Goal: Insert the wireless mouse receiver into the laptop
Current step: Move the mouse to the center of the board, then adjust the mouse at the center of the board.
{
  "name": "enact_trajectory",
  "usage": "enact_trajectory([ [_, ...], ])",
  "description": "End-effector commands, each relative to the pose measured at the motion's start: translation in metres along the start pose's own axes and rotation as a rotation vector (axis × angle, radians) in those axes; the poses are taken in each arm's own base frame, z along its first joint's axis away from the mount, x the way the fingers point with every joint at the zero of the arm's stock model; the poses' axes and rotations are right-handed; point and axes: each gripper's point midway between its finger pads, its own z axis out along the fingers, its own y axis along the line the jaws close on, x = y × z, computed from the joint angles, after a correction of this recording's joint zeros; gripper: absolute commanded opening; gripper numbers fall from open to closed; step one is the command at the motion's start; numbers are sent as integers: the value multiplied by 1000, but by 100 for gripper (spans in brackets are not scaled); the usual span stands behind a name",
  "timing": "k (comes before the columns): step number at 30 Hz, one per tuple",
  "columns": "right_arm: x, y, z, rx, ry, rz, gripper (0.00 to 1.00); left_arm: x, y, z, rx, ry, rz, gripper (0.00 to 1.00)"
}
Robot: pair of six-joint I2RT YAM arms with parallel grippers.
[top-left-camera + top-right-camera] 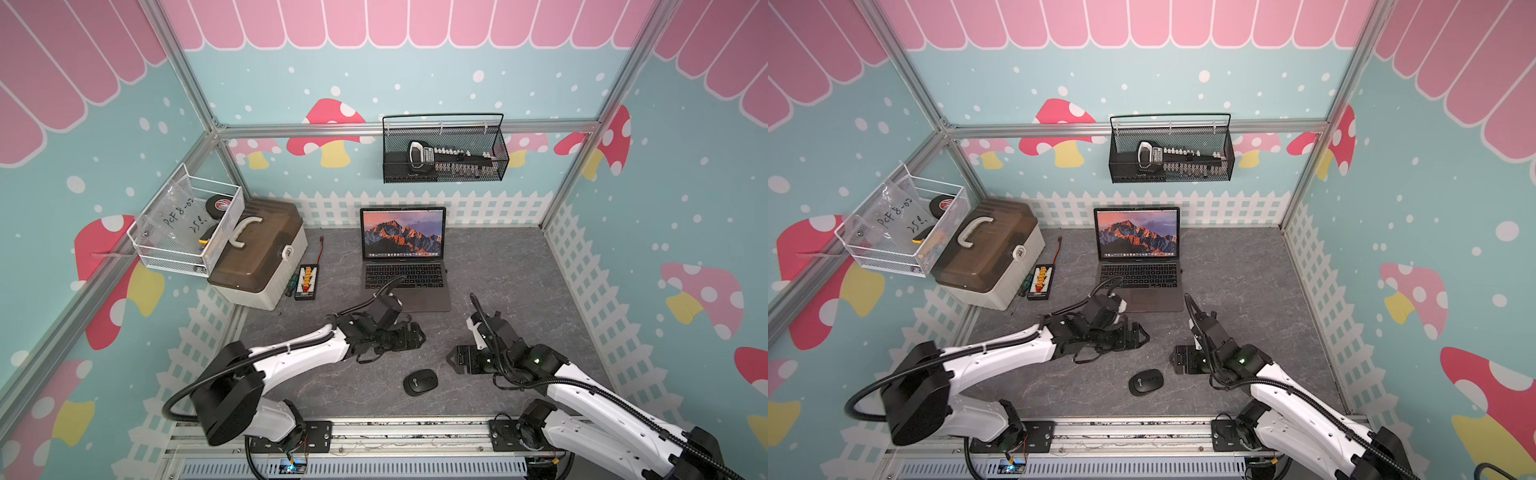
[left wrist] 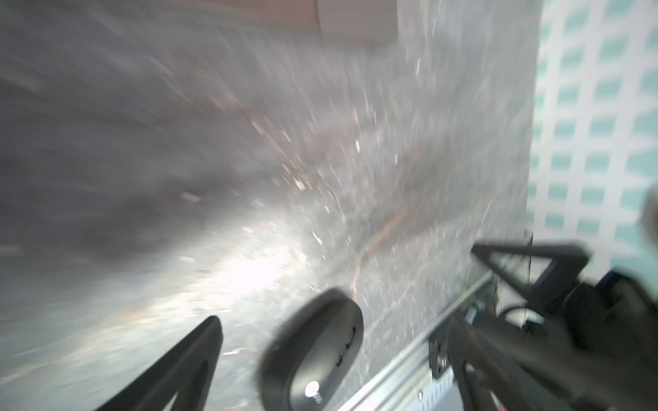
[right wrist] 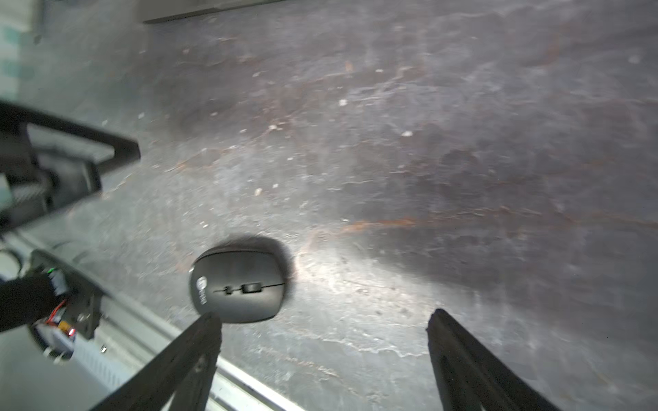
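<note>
Right now both arms sit low over the near half of the grey table (image 1: pixel 498 291), with the mouse (image 1: pixel 420 381) between them and a little nearer the front rail. My left gripper (image 1: pixel 420 336) hangs just beyond the mouse on its left, jaws apart and holding nothing. My right gripper (image 3: pixel 324 331) faces it from the right, also wide apart and empty. In the right wrist view the mouse lies just ahead of one fingertip (image 3: pixel 208 322), not between the two. I read this facing pose as a setup for a two-handed job: one side steadies the mouse while the other works at it.

The laptop (image 1: pixel 419 274) stands open at the far middle of the table, screen lit and facing the arms, its near edge close to my left gripper. Its side edges are free to approach, which suits a plug-in from the side.

As for the receiver, I cannot see it in any view. I guess it is stowed in or under the mouse, which lies back up, but nothing here confirms that. The left wrist view is heavily smeared, so I trust the top views more for placing the left arm.
</note>
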Motion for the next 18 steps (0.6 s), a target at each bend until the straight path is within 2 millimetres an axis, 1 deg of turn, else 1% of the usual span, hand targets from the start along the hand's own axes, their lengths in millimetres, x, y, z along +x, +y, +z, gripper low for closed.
enact_trajectory([
  [1,-12,42,3,-168,-44,-220,91,-25,54,-25,-182,-197,-41,99],
  [4,1,71,18,-265,43,-312,90,-38,78,-49,-224,-261,-83,99],
  [6,15,85,22,-311,99,-352,86,-40,96,-63,-263,-291,-103,99],
  [8,32,91,24,-351,159,-372,77,-39,109,-74,-289,-315,-118,99],
  [10,57,90,25,-366,252,-392,69,-39,120,-82,-302,-336,-138,99],
  [11,70,89,24,-365,304,-405,63,-37,124,-84,-304,-340,-148,99],
  [12,82,87,24,-356,349,-419,55,-38,128,-87,-305,-349,-160,99],
  [14,95,82,24,-318,399,-429,38,-38,136,-90,-310,-358,-180,99],
  [15,98,79,26,-295,407,-421,29,-38,138,-91,-311,-357,-185,99],
  [17,97,70,31,-240,396,-403,2,-39,142,-91,-318,-357,-191,99],
  [18,94,65,35,-210,378,-398,0,-40,143,-91,-320,-357,-192,99],
])
